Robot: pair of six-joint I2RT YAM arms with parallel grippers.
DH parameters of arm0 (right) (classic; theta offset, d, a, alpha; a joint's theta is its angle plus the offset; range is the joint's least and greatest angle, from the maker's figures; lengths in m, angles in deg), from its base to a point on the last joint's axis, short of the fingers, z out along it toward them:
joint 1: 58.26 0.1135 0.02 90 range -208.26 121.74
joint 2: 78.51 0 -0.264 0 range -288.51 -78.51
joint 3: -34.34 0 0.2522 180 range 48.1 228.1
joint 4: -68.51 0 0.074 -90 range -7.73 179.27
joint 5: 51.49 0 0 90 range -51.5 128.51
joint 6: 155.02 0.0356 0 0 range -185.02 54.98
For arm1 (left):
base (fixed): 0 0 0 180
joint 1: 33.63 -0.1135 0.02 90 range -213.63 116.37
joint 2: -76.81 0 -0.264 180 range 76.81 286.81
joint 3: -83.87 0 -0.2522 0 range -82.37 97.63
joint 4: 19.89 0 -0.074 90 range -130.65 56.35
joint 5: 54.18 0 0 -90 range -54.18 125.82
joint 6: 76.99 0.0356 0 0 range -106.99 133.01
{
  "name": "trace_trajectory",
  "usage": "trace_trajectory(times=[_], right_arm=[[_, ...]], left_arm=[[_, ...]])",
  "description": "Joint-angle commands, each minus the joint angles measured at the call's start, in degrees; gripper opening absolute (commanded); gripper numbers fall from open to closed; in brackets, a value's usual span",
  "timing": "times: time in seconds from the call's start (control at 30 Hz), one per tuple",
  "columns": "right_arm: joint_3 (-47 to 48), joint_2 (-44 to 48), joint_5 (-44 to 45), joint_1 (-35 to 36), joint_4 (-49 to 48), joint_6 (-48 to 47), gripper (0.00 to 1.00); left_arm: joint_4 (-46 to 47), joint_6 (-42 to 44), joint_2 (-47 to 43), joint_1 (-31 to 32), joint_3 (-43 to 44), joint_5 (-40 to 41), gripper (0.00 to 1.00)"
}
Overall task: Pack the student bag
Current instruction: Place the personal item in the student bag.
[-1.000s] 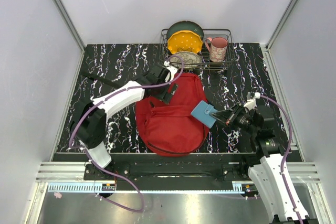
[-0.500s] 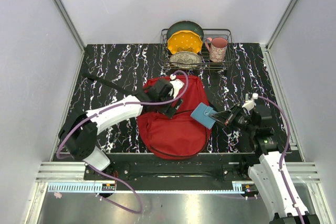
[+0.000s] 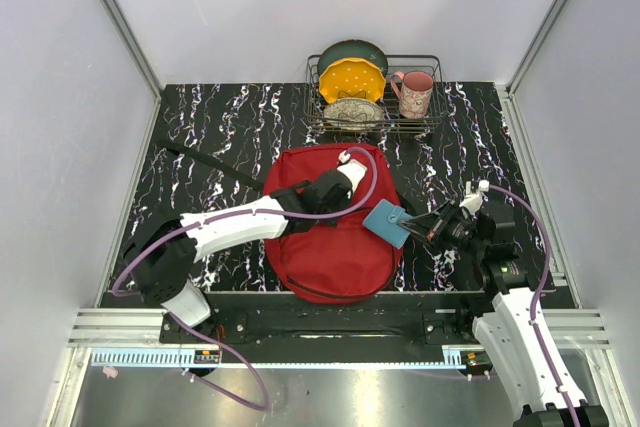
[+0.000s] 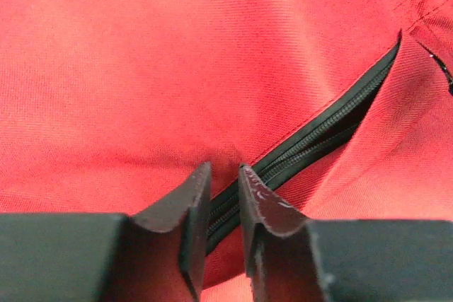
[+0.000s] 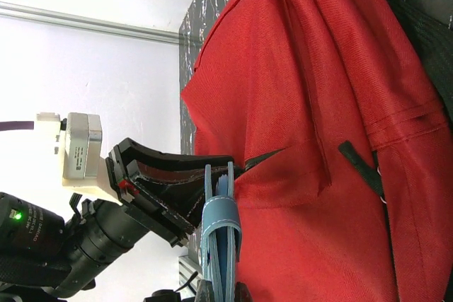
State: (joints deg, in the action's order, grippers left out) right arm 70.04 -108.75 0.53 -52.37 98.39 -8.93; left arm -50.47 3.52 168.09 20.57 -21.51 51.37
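The student bag (image 3: 330,247), a red backpack, lies flat on the middle of the table. My left gripper (image 3: 318,202) points down onto its upper half. In the left wrist view the fingertips (image 4: 225,169) stand narrowly apart, still closing over a black zipper (image 4: 318,132) that gapes slightly. My right gripper (image 3: 425,224) hovers at the bag's right side, shut on a blue strapped notebook (image 3: 388,220). The right wrist view shows that notebook (image 5: 221,224) edge-on, with the left gripper's black fingers (image 5: 177,167) behind it at the zipper slit of the bag (image 5: 318,104).
A wire dish rack (image 3: 437,62) stands at the back with a yellow plate (image 3: 352,79), a dark plate and a pink mug (image 3: 415,92). A black strap (image 3: 200,159) runs across the marble table (image 3: 230,117) left of the bag.
The left arm swung right from the bag's top left corner to over its middle and came down onto the zipper, its jaws narrowing. The right gripper and notebook stayed put.
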Motion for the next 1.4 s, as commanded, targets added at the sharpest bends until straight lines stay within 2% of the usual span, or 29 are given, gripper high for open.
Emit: trace_trajectory(times=[0.0,0.07,0.13,0.67,0.83,0.97,1.17,1.27,1.33,1.37], right_arm=[[0.4,1.0,0.6,0.3,-2.3,-0.6,0.00],[0.2,1.1,0.9,0.3,-2.3,-0.5,0.00],[0.1,1.2,1.0,0.3,-2.3,-0.5,0.00],[0.1,1.9,1.3,0.3,-2.1,-0.2,0.00],[0.0,2.1,1.3,0.3,-2.1,0.0,0.00],[0.0,1.9,1.2,0.3,-2.3,0.0,0.00],[0.0,2.1,0.9,0.3,-2.3,0.1,0.00],[0.0,2.3,0.7,0.3,-2.1,0.1,0.00],[-0.1,2.5,0.8,0.3,-2.1,0.1,0.00],[-0.2,2.5,0.8,0.3,-2.1,0.1,0.00]], left_arm=[[-3.1,-2.4,4.3,-0.6,-1.4,6.0,0.20],[-3.1,-2.8,3.9,-0.6,-1.4,6.3,0.07],[-3.1,-3.1,3.7,-0.5,-1.1,6.6,0.00],[-6.3,-5.8,-6.8,-2.3,4.2,8.7,0.00],[-5.7,-5.4,-8.5,-4.2,3.7,4.8,0.00],[-3.9,-3.5,-6.6,-4.9,2.6,-6.2,0.17],[-3.4,-3.2,-2.2,-4.9,2.5,-10.2,0.26],[-2.9,-0.6,-3.3,-4.8,1.8,-15.4,0.47],[-1.4,0.5,-5.4,-4.8,0.5,-18.1,0.68],[-1.0,0.9,-6.0,-4.8,-0.5,-19.2,0.71]])
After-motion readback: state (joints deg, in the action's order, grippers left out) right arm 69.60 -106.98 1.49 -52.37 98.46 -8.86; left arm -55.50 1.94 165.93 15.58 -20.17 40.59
